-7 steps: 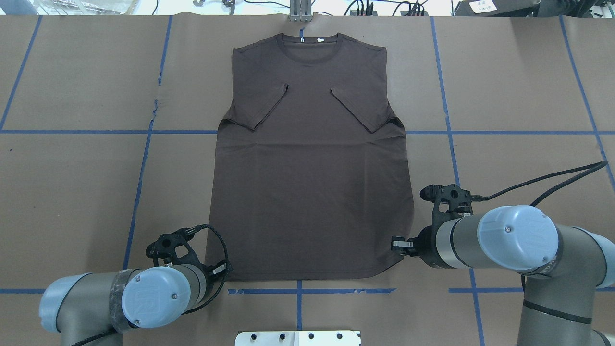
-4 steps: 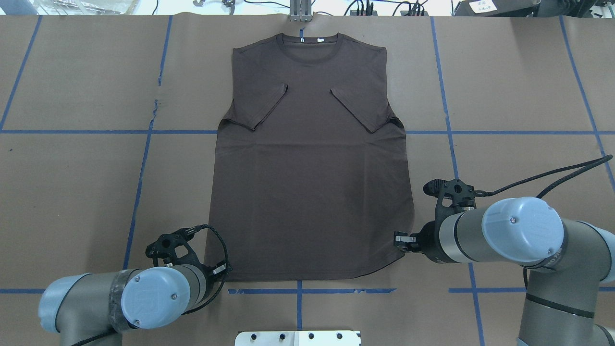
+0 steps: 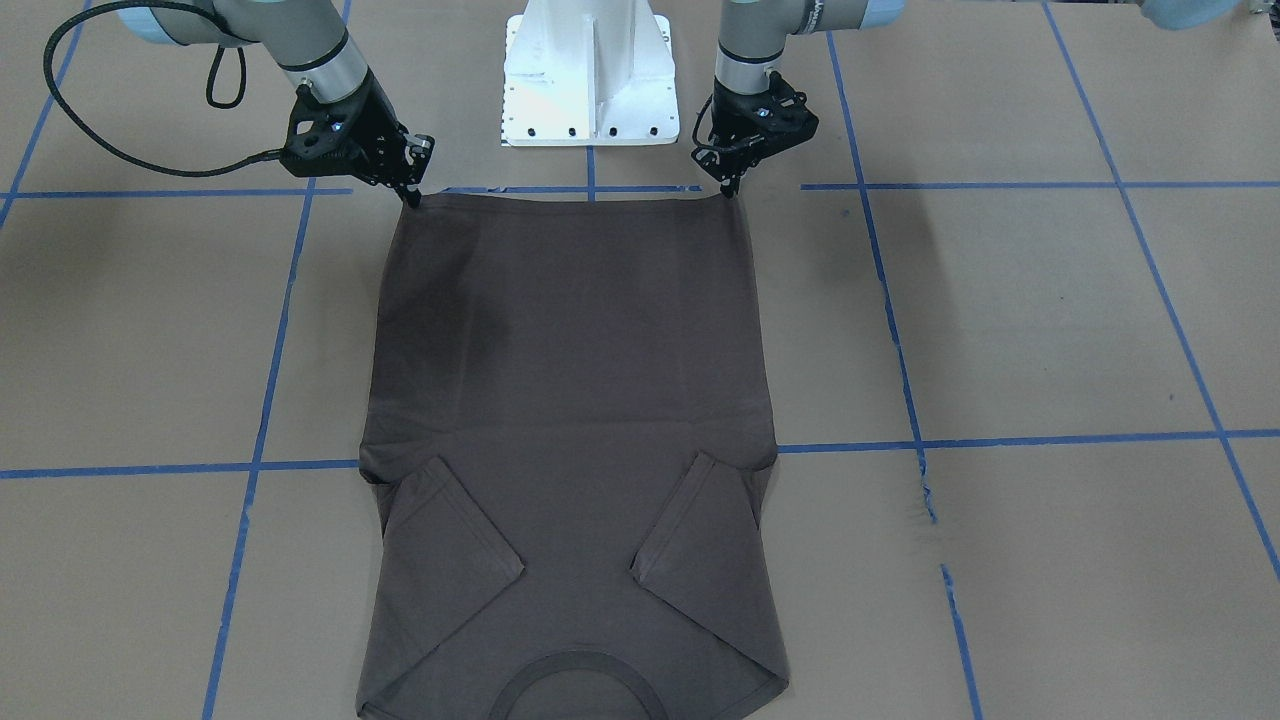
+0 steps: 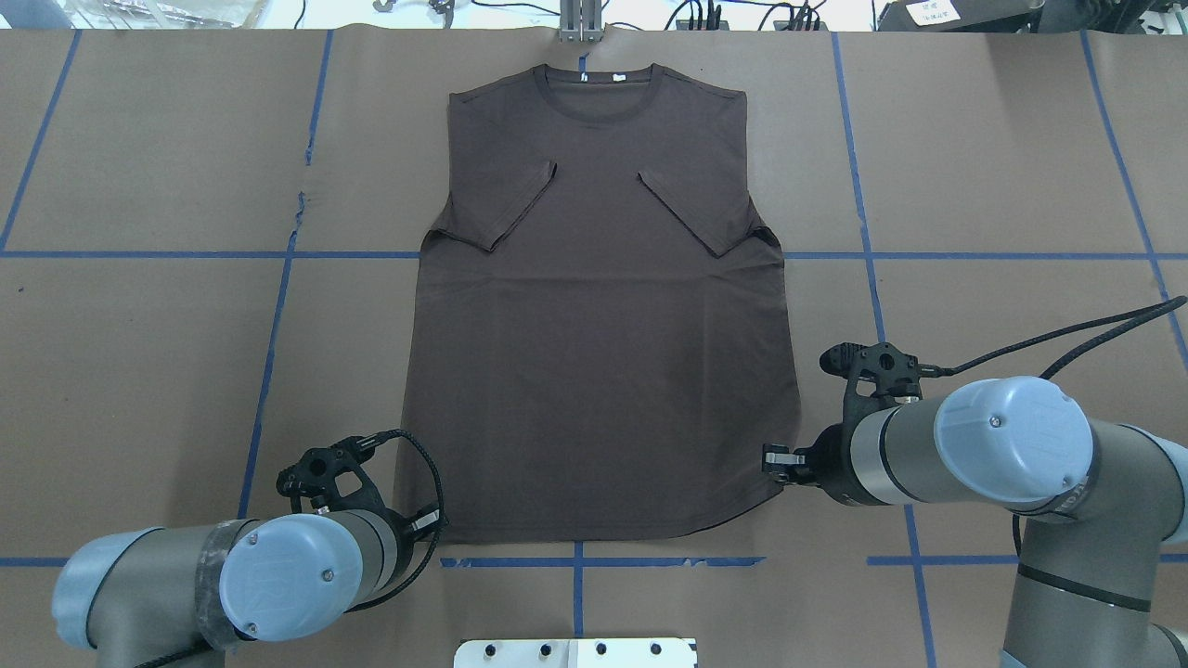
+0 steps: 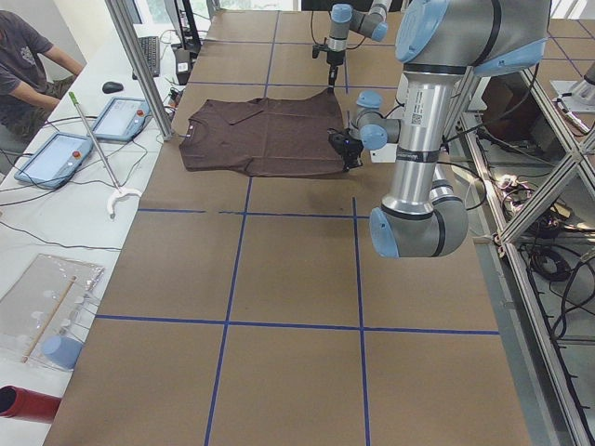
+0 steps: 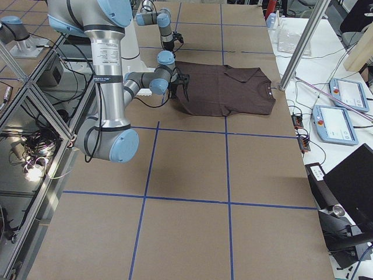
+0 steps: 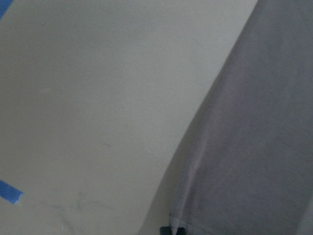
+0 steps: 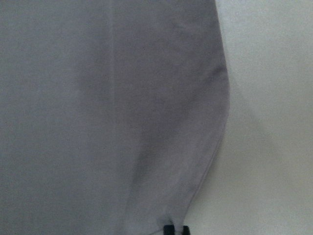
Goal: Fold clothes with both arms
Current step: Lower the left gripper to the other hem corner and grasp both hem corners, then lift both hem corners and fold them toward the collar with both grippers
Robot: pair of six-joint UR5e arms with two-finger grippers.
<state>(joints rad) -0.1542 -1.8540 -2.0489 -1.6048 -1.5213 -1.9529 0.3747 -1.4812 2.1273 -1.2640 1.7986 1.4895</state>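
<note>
The dark grey-brown T-shirt (image 4: 603,334) lies flat on the brown paper table, collar at the far end and both sleeves folded in over the chest. It also shows in the front view (image 3: 570,420). My left gripper (image 4: 429,521) sits low at the near left hem corner, fingertips closed on the fabric edge in the left wrist view (image 7: 173,230). My right gripper (image 4: 775,461) is at the near right hem corner, closed on the edge in the right wrist view (image 8: 176,229). In the front view the left gripper (image 3: 733,190) and the right gripper (image 3: 412,195) each pinch one end of the hem.
The white pedestal (image 3: 590,70) stands just behind the hem between the arms. Blue tape lines (image 4: 278,315) cross the table. A metal post (image 4: 580,23) stands at the far edge by the collar. An operator (image 5: 23,65) and tablets (image 5: 121,116) are beyond the far side.
The right arm has shifted slightly forward and outward with its gripper still at the hem corner. The left arm's elbow has drifted a little to the left. The shirt lies as before.
</note>
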